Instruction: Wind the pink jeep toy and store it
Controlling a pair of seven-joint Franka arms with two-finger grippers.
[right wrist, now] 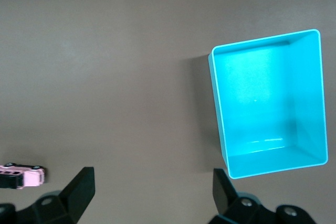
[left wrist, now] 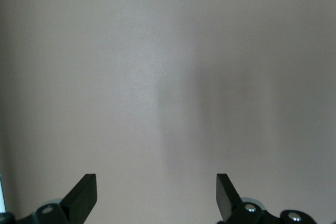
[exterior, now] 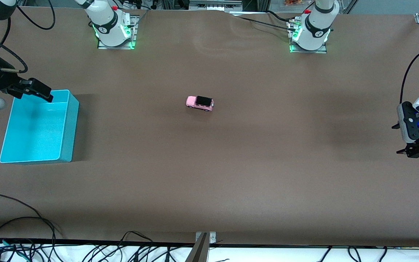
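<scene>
Pink jeep toy (exterior: 199,103) mid-table, untouched; left gripper (exterior: 413,150), right gripper (exterior: 36,91) both spread, holding nothing.

A turquoise bin (exterior: 38,127) sits open and empty on the brown table (exterior: 231,163) at the right arm's end. Black cables (exterior: 16,233) trail along the table edge nearest the front camera, beside what may be 1 metal bracket (exterior: 206,238).

Brown table (exterior: 267,163) carries pink jeep toy (exterior: 199,103) on its wheels mid-surface, and open turquoise bin (exterior: 67,127) well apart toward right arm's end.
</scene>
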